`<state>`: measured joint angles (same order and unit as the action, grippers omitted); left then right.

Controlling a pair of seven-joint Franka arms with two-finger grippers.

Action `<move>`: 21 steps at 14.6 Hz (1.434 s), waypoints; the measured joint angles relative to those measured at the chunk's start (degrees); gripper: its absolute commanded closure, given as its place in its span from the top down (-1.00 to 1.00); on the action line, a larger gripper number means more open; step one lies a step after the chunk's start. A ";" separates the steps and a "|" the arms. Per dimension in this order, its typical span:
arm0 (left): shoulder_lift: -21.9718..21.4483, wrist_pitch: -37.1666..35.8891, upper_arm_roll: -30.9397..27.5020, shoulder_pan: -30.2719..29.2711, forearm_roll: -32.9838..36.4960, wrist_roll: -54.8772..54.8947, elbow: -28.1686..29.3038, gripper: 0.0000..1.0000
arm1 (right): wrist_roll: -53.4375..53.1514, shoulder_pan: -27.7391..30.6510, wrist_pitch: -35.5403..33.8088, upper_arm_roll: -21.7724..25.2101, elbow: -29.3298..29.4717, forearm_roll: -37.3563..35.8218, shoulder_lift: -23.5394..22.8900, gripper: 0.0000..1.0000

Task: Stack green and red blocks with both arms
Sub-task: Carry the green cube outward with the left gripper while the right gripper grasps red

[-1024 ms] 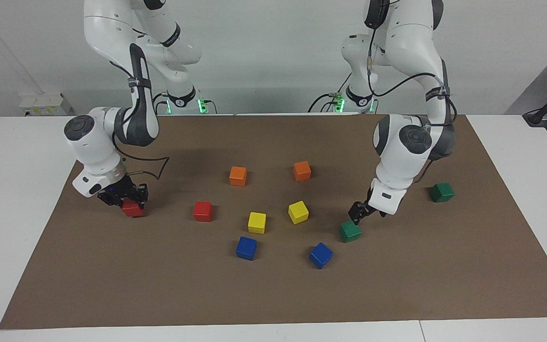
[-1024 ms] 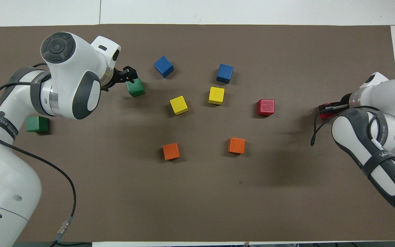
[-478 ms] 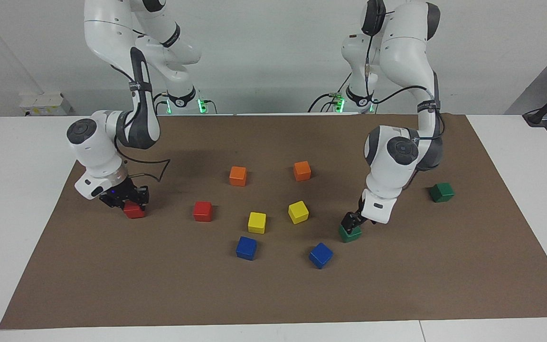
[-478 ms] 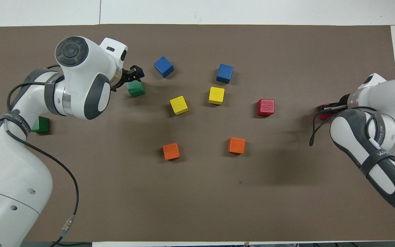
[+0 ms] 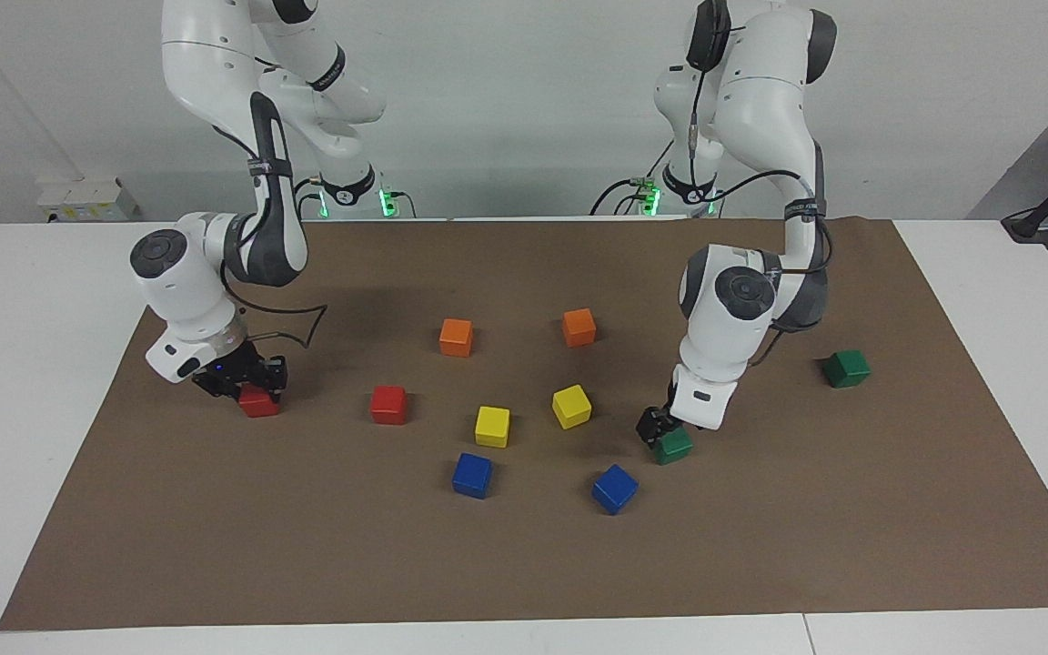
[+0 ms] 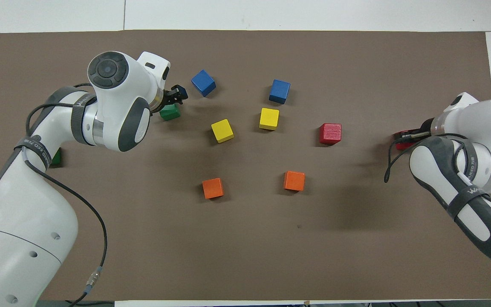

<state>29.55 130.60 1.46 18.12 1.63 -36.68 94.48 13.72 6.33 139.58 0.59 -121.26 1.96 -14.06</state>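
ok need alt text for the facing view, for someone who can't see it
Two white robot arms work at a brown mat scattered with coloured cubes: the right gripper is down at a red cube, the left gripper at a green cube. A second red cube and second green cube sit apart, with orange, yellow and blue pairs between.

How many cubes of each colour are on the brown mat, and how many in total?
Red: 2
Green: 2
Yellow: 2
Blue: 2
Orange: 2
Total: 10 cubes
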 measured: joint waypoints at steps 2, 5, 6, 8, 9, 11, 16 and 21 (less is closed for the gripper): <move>0.35 2.21 -0.02 0.00 0.40 -0.20 0.96 1.00 | 0.00 0.07 0.27 0.07 0.00 0.00 0.00 1.00; 0.74 4.64 -0.03 0.01 0.57 -0.37 2.66 0.14 | 0.00 0.10 0.37 0.22 0.02 0.00 0.00 1.00; 0.74 5.11 -0.03 0.02 0.61 -0.38 3.18 -0.51 | 0.00 0.10 0.37 0.22 0.14 0.00 0.00 1.00; 0.74 5.36 -0.04 0.03 0.64 -0.41 3.71 -1.00 | -0.14 0.05 0.23 0.15 1.08 0.02 0.09 1.00; 0.74 5.35 -0.04 0.04 0.66 -0.41 3.73 -1.00 | -0.60 0.00 -0.49 -0.03 2.05 0.03 0.22 1.00; 0.73 5.16 -0.06 0.05 0.68 -0.42 3.54 -1.00 | -2.08 -1.00 -5.11 -0.47 5.83 0.02 0.75 1.00; 0.25 0.31 -0.99 -0.49 0.68 -0.61 -0.02 -1.00 | -15.42 -8.26 -18.92 -0.82 17.63 -0.05 1.39 1.00; -6.18 -9.97 -1.61 -8.10 1.12 11.61 -0.86 -1.00 | -26.72 -16.65 -20.49 -0.94 20.67 -3.16 -0.49 0.99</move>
<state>23.36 120.64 -0.15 10.02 2.75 -25.07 93.62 -13.01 -10.32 119.09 -0.35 -100.59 -1.20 -14.55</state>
